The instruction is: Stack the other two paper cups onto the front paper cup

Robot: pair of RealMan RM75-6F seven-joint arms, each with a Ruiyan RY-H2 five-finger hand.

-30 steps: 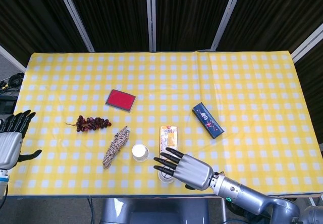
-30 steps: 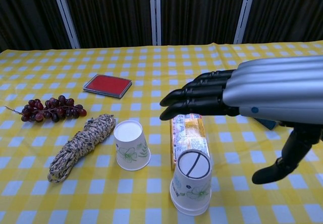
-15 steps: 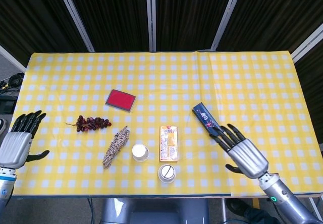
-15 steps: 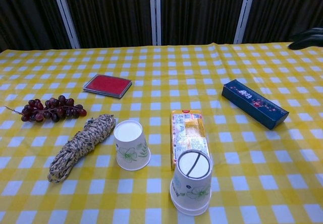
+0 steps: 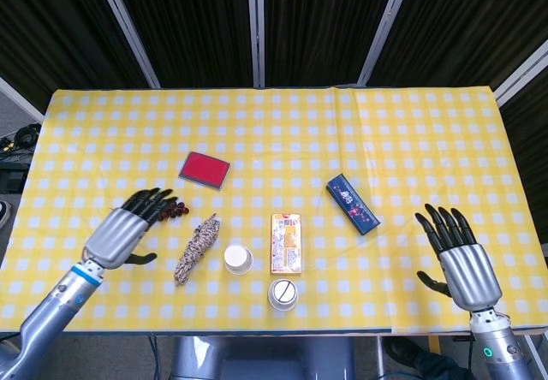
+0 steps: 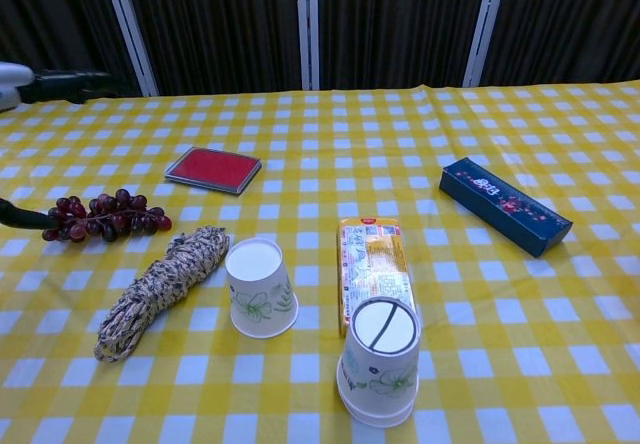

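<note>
Front cup stack (image 6: pixel 379 362) upside down near worktop (image 5: pixel 428 140) front edge, just ahead of yellow packet (image 6: pixel 373 263). Single cup (image 6: pixel 258 288) upside down to its left, beside rope bundle (image 6: pixel 160 287). Left hand (image 5: pixel 128 228) over grapes (image 6: pixel 100 214), fingers spread, holding nothing. Right hand (image 5: pixel 460 258) near right edge, fingers spread, empty, well apart from cups. Red pad (image 5: pixel 204 169) and blue box (image 5: pixel 352 204) farther back.

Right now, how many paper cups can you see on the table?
2 separate spots: a single upturned cup beside the rope, and the front cup stack, whose doubled rim suggests one cup already nested over another, so likely three.
</note>
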